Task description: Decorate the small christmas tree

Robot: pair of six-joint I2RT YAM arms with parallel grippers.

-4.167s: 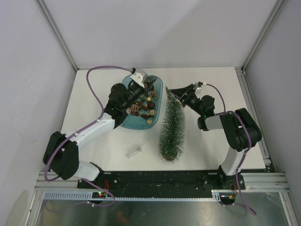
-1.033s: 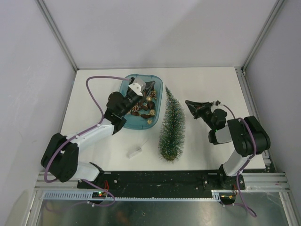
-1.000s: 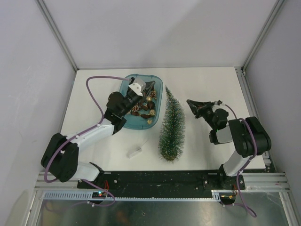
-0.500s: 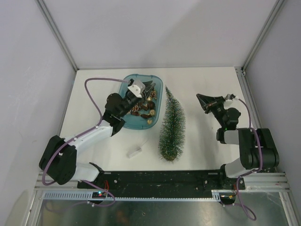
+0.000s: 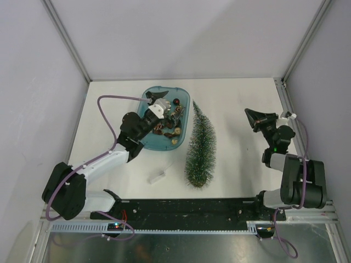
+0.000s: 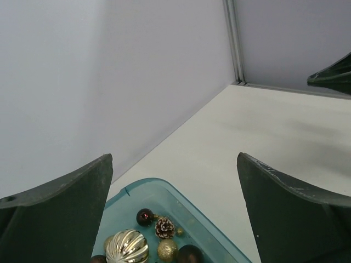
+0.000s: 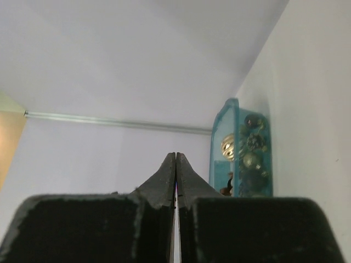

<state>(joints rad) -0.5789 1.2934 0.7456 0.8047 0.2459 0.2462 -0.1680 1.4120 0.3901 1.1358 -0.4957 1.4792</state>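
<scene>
The small christmas tree (image 5: 200, 145) lies flat on the white table, tip toward the back wall and round base toward me. Left of it stands the teal tray (image 5: 147, 143) with several ornaments. My left gripper (image 5: 163, 101) hangs over the tray's far end, open, with nothing between its fingers (image 6: 55, 219). Below it in the left wrist view are a gold ribbed ball (image 6: 127, 247), a pinecone (image 6: 164, 227) and a dark red ball (image 6: 145, 217) inside the tray (image 6: 164, 183). My right gripper (image 5: 253, 117) is shut and empty, well to the right of the tree.
A small white piece (image 5: 157, 176) lies on the table in front of the tray. Metal frame posts and grey walls close in the table on three sides. From the right wrist, the tray (image 7: 219, 148) shows beyond the shut gripper (image 7: 175, 156).
My left gripper has opened wide and moved slightly toward the tray's near end. The right arm has drawn back to the right, away from the tree, its gripper now shut.
</scene>
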